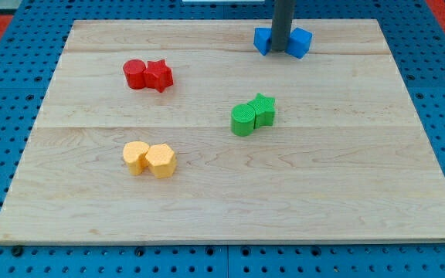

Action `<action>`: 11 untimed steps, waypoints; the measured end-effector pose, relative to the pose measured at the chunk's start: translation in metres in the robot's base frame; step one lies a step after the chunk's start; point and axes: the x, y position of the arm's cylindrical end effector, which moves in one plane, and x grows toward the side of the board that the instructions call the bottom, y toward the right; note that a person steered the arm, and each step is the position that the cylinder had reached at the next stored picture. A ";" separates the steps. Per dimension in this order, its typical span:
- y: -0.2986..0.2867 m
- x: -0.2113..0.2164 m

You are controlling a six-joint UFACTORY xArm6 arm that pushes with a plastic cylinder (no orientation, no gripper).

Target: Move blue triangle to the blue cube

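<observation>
Two blue blocks sit near the board's top edge, right of centre. The one at the view's left looks like the blue triangle; the one at the view's right looks like the blue cube. My dark rod comes down between them and hides their inner sides. My tip rests on the board between the two, against or very close to both.
A red cylinder and red star touch at the upper left. A green cylinder and green star touch at centre. Two yellow blocks touch at lower left. The wooden board lies on a blue pegboard.
</observation>
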 end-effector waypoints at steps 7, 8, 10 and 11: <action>-0.049 -0.035; -0.043 -0.035; -0.002 -0.010; -0.026 0.044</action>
